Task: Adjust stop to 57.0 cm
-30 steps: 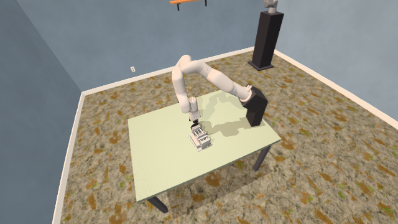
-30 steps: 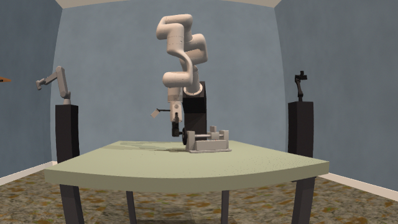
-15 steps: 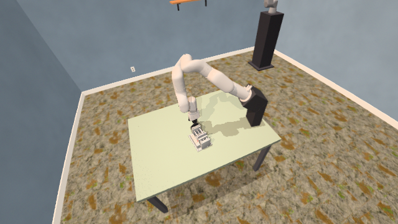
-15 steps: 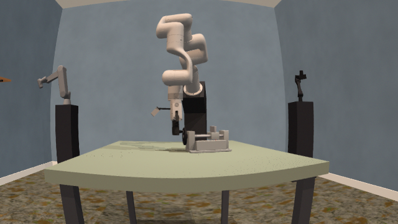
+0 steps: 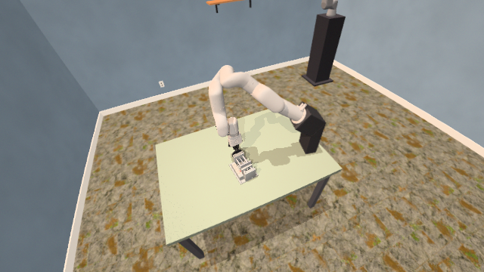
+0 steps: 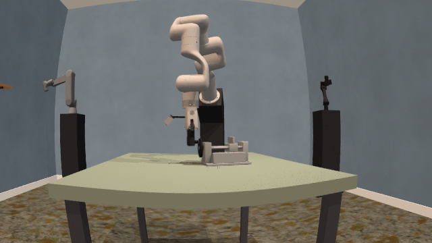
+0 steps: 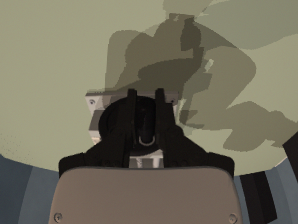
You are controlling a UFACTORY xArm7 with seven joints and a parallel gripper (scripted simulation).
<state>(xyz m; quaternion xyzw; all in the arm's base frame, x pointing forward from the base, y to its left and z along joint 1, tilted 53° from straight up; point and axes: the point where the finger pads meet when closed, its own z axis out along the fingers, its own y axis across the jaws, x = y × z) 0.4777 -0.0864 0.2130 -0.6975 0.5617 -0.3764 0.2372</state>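
Note:
A small grey slide fixture (image 5: 244, 172) stands on the pale green table, also in the exterior view (image 6: 225, 152). It has a screw rod along its length and a grey stop block (image 6: 232, 144) on the rod toward the right end. A dark handwheel (image 6: 200, 148) sits at its left end. My gripper (image 6: 191, 142) hangs straight down at that end and is shut on the handwheel's handle. In the wrist view the black fingers close over the dark wheel, which hides most of the fixture. The stop's scale reading is too small to tell.
The arm's black base pedestal (image 5: 312, 128) stands at the table's far right edge. Two black pedestals with small figures (image 6: 71, 142) (image 6: 325, 135) stand on the floor off the table.

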